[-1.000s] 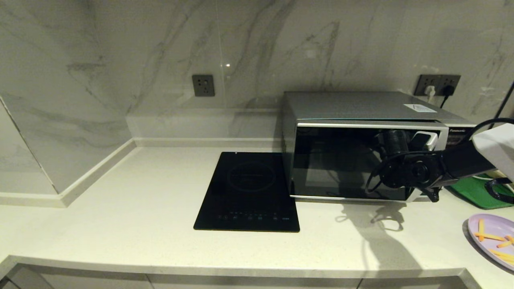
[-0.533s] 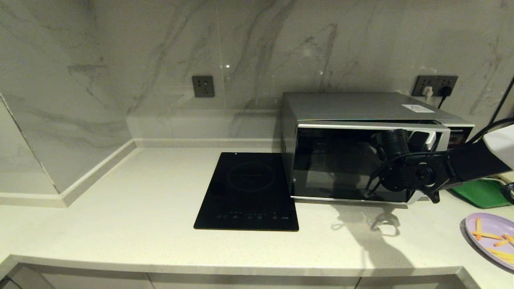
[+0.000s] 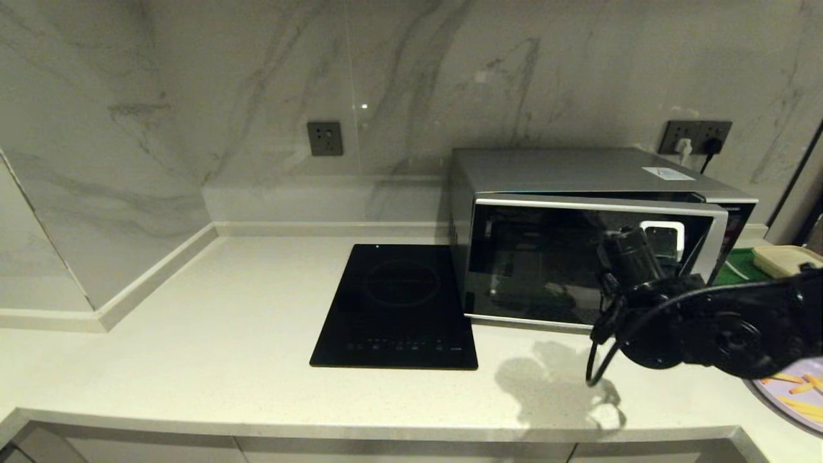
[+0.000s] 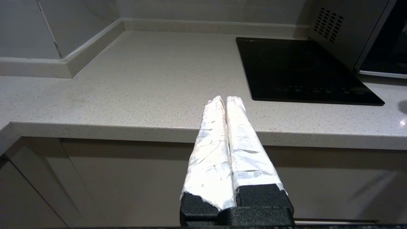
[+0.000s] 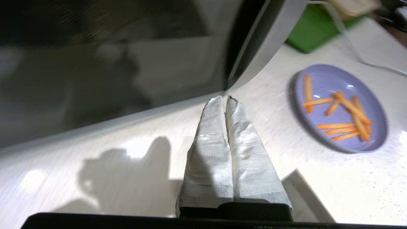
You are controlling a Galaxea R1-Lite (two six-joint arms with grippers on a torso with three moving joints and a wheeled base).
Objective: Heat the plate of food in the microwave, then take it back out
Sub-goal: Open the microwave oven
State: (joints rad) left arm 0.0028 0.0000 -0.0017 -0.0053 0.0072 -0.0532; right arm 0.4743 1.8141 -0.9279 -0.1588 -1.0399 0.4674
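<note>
The silver microwave (image 3: 578, 170) stands at the back right of the counter, its dark glass door (image 3: 546, 257) swung slightly ajar. My right arm (image 3: 707, 328) reaches across low in front of the door's free edge. The right gripper (image 5: 224, 99) is shut with nothing between its taped fingers. Its tips are just short of the door's lower corner (image 5: 251, 54), and I cannot tell if they touch. The lavender plate with orange fries (image 5: 340, 108) lies on the counter beside it, and the arm partly hides the plate (image 3: 787, 395) in the head view. My left gripper (image 4: 225, 99) is shut, parked before the counter's front edge.
A flat black induction cooktop (image 3: 398, 308) lies left of the microwave. A green tray (image 3: 733, 270) with a beige object (image 3: 787, 260) sits behind the door's free edge. A white cable (image 5: 349, 47) runs across the counter near the plate. Wall sockets are behind.
The right arm has come toward the counter's front edge. The microwave door has swung further out. The arm now covers more of the plate.
</note>
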